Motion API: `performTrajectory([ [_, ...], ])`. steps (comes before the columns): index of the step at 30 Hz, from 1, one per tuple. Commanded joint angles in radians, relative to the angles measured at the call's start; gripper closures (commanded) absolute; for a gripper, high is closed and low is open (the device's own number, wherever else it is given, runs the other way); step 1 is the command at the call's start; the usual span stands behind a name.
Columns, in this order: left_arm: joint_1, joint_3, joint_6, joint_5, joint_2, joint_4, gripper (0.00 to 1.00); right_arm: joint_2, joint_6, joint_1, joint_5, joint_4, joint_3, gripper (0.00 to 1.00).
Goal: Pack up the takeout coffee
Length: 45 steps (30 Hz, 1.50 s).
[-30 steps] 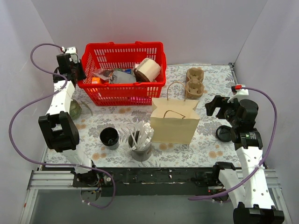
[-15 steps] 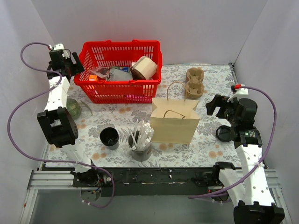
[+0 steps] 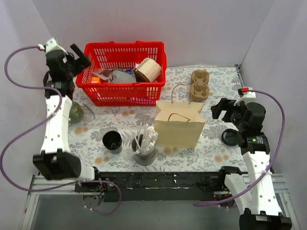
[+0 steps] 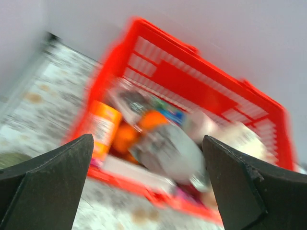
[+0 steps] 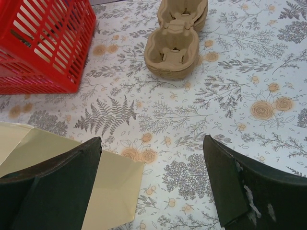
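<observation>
Two arms show from the top; only the left one has moved. Over the last second it has risen and stretched out, and the left hand (image 3: 80,56) now hangs off the far-left corner of the basket (image 3: 124,45), which slid slightly left on the surface. That brings nothing nearer the bag (image 3: 178,125), so packing looks unstarted. The coffee (image 3: 229,138) I take to be the black cup left of the straws; the dark round thing right of the bag looks like a flat lid. The right hand (image 3: 218,109) has held its place, well above the table and aimed left.

From the left wrist, blurred, the left hand (image 4: 147,143) is spread wide and empty, looking down into the basket (image 4: 187,88).

From the right wrist, the right hand (image 5: 152,141) is also wide and empty, over the bag (image 5: 112,191) and bare surface; no coffee shows.
</observation>
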Motion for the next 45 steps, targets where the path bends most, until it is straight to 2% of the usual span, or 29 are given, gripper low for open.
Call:
performTrajectory([
  [1,-0.201,-0.248,-0.154,0.12,-0.273,0.022,0.02,-0.029,0.0,-0.003,-0.039,0.044,-0.003,0.05],
  [2,-0.233,-0.389,-0.161,0.146,-0.316,0.056,0.02,-0.03,0.002,-0.001,-0.045,0.049,-0.006,0.05],
  [3,-0.297,-0.451,-0.174,0.159,-0.389,0.085,0.02,-0.03,0.006,-0.001,-0.052,0.052,-0.006,0.05],
  [5,-0.349,-0.598,-0.194,0.203,-0.436,0.131,0.02,-0.024,0.01,-0.001,-0.065,0.053,-0.003,0.05],
  [9,-0.438,-0.72,-0.186,0.174,-0.482,0.177,0.02,-0.015,0.017,-0.001,-0.093,0.061,-0.011,0.05],
  [11,-0.468,-0.744,-0.148,0.194,-0.462,0.234,0.02,-0.01,0.02,-0.001,-0.099,0.064,-0.012,0.05],
  [14,-0.479,-0.772,-0.134,0.124,-0.39,0.295,0.02,-0.01,0.019,-0.001,-0.092,0.052,-0.006,0.05],
  [15,-0.478,-0.766,-0.142,0.043,-0.36,0.308,0.02,-0.012,0.019,-0.001,-0.087,0.052,-0.008,0.05],
  [18,-0.479,-0.728,-0.168,0.027,-0.264,0.326,0.02,-0.018,0.019,-0.001,-0.078,0.055,-0.011,0.05],
  [20,-0.479,-0.731,-0.16,0.013,-0.222,0.421,0.02,-0.016,0.017,-0.001,-0.069,0.052,-0.011,0.05],
  [23,-0.478,-0.701,-0.142,-0.06,-0.166,0.473,0.02,-0.018,0.014,-0.001,-0.052,0.046,-0.008,0.05],
  [29,-0.467,-0.599,-0.094,-0.17,-0.016,0.486,0.02,-0.038,0.005,-0.001,-0.009,0.039,-0.023,0.05],
  [34,-0.439,-0.533,-0.105,-0.179,0.085,0.46,0.02,-0.046,0.022,-0.001,-0.004,0.101,-0.04,0.05],
  [45,-0.427,-0.453,-0.096,-0.14,0.197,0.507,0.02,-0.018,0.028,-0.001,-0.013,0.093,-0.032,0.05],
])
